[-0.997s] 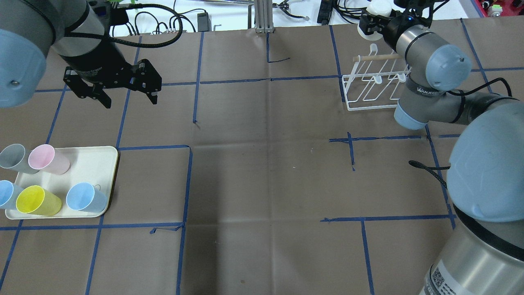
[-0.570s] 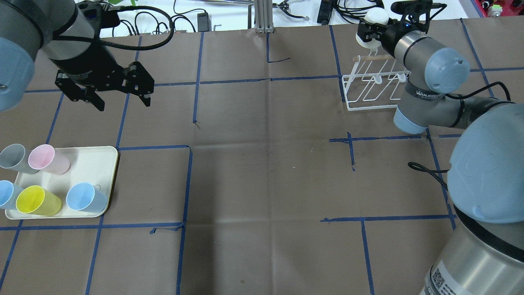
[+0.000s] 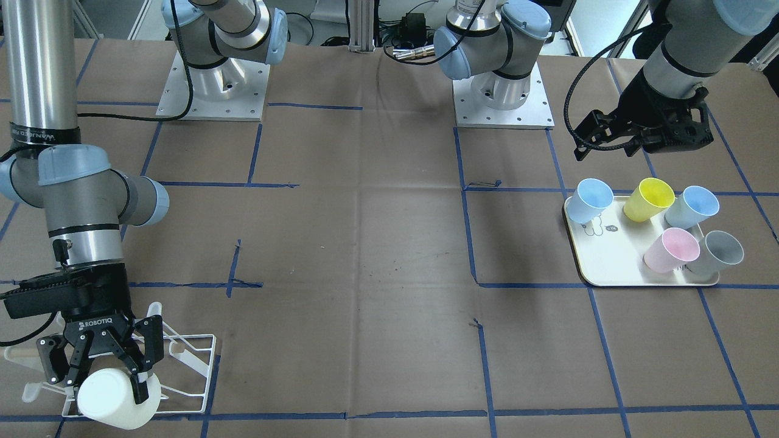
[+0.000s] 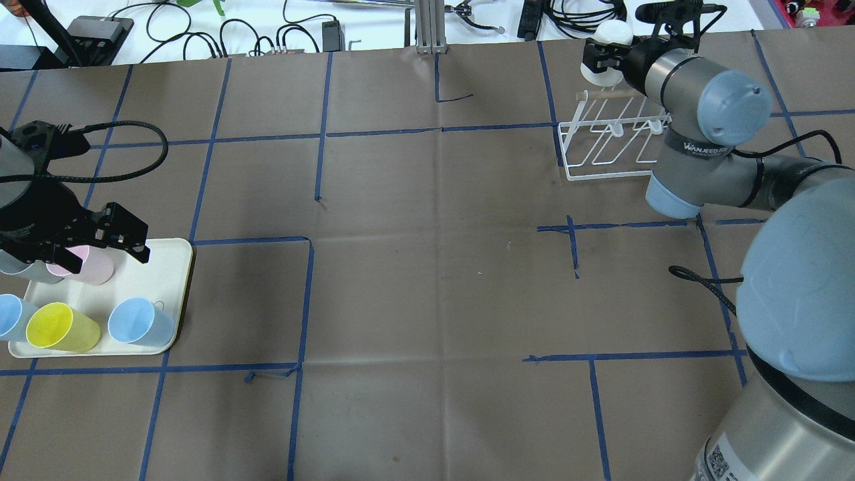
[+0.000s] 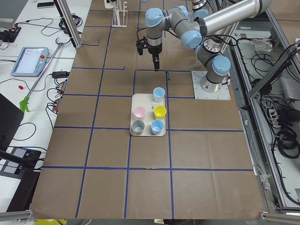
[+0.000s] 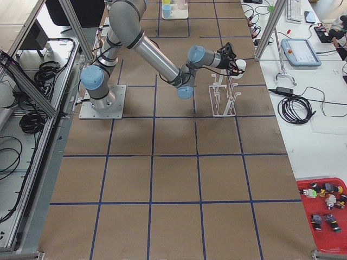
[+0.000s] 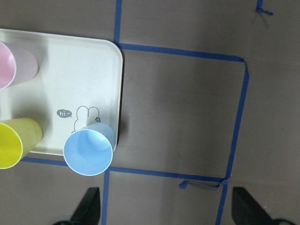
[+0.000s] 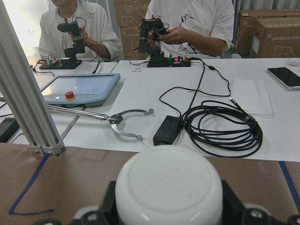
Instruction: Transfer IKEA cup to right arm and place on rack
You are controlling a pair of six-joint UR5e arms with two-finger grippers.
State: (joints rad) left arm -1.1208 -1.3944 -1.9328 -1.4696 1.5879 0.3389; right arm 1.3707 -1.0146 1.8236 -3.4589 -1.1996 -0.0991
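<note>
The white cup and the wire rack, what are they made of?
The white cup looks like smooth plastic: even colour, soft dull shine. The rack looks like thin metal wire coated white, probably. Its dowel looks like bare pale wood.

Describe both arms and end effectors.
Silver-grey tubes, pale blue joint caps. The right arm wears a black band with white lettering; the left arm trails a ribbed black cable. The left end effector is black; so is the right end effector, marked ROBOTIQ.

Brown blue-taped table (image 4: pixel 427 300), white cable-strewn bench (image 8: pixel 140 89) beyond
</note>
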